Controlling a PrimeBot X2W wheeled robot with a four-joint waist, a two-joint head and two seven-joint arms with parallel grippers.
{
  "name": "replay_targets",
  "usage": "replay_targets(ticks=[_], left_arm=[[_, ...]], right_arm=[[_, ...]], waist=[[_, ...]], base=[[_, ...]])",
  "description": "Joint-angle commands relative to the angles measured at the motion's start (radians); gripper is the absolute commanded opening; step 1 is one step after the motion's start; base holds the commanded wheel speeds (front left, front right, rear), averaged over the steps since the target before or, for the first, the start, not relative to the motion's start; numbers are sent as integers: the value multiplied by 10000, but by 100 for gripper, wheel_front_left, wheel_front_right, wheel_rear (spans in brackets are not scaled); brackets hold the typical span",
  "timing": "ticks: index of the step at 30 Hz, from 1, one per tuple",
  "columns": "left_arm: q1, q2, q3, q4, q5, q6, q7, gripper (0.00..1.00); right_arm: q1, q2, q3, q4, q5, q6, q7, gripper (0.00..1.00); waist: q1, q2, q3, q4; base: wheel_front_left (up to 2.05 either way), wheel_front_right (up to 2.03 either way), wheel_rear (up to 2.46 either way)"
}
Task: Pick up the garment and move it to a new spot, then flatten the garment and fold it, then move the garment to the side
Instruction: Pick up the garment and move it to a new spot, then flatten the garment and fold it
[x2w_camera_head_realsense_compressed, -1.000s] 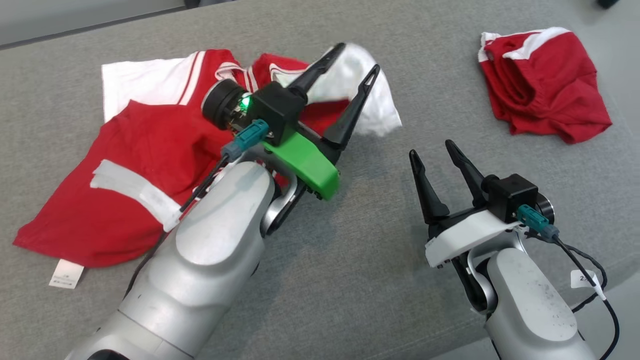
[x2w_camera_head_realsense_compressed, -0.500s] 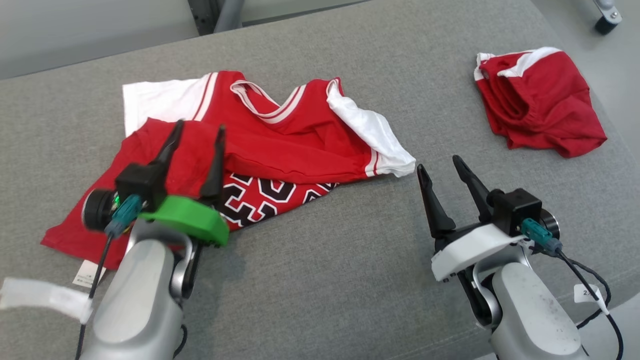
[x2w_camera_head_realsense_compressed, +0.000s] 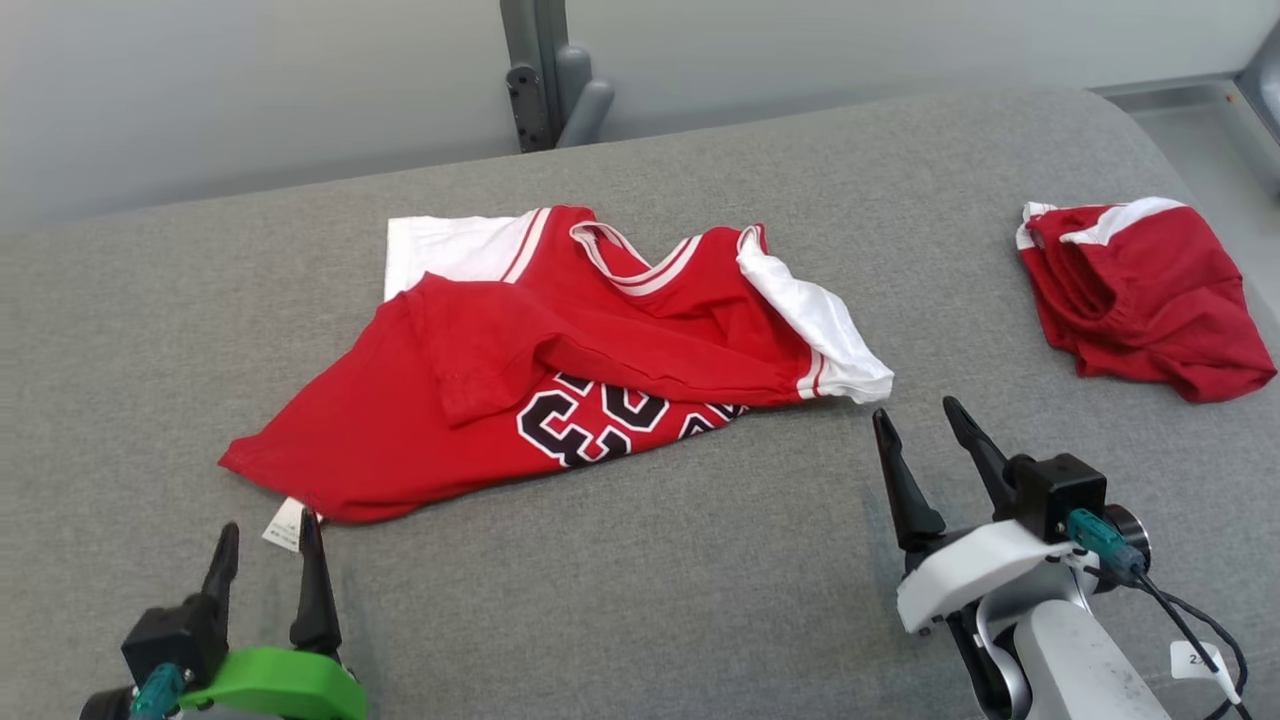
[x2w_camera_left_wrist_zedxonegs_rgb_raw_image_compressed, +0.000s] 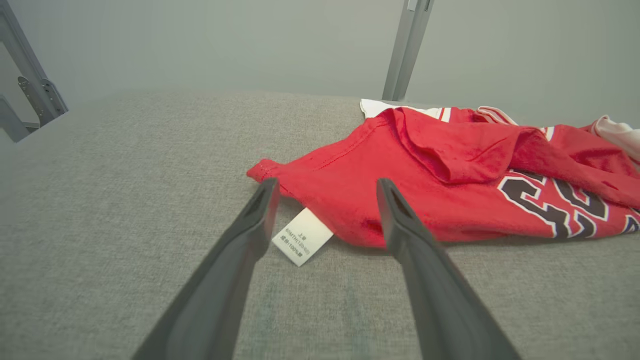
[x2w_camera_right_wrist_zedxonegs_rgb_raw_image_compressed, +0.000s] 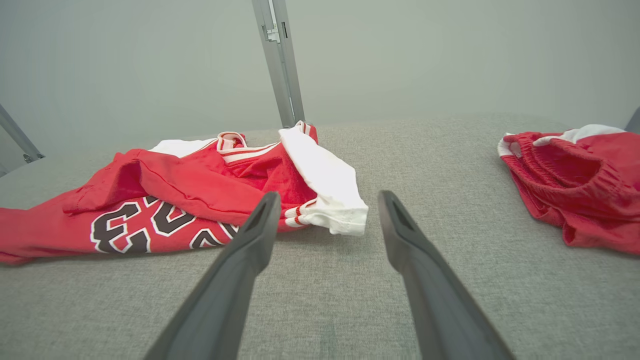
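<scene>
Grey fabric surface (x2w_camera_head_realsense_compressed: 640, 600) | jersey (x2w_camera_head_realsense_compressed: 480, 420) lettering half-hidden under fold | left claw (x2w_camera_head_realsense_compressed: 270, 522) spread, empty | right claw (x2w_camera_head_realsense_compressed: 915, 407) same

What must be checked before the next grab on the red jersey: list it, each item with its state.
1. Left gripper open, empty: ok.
2. Right gripper open, empty: ok.
3. Jersey lying flat: not ok; a red flap is folded over its number print.
4. Jersey corner with care label just ahead of the left gripper: ok.
5. Red shorts apart from the jersey: ok.
6. Layers underneath smooth: cannot tell.
</scene>
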Motion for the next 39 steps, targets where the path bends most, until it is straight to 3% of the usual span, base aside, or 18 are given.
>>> replay_targets(ticks=[1, 10, 16, 27, 33, 39], left_arm=[[360, -77, 127, -116, 153, -112, 0, 100], [803, -328, 534, -205, 449, -383, 1, 100], [-25, -354, 23, -108, 9, -693, 1, 100], [-3432, -338, -1712, 2447, -653, -867, 1, 100], [-4313, -183, -1669, 3629, -995, -873, 1, 100], [-4388, -210, -1566, 3934, -1006, -874, 1, 100]], right_arm=[[238, -33, -100, 24, -81, -8, -24, 100], [468, -32, -271, -8, -174, -8, -24, 100], [44, -30, -102, -152, -129, -7, -24, 100], [-672, -31, 288, -264, 122, -8, -24, 100], [-833, -28, 258, -344, 150, -8, -24, 100], [-769, -28, 186, -369, 173, -8, -24, 100]], waist=[[0, 25, -411, 415], [0, 25, -369, 525], [0, 25, 178, 328], [0, 25, 1579, -360], [0, 25, 1885, -591], [0, 25, 1927, -567]], base=[[0, 0, 0], [0, 0, 0], [0, 0, 0], [0, 0, 0], [0, 0, 0], [0, 0, 0]])
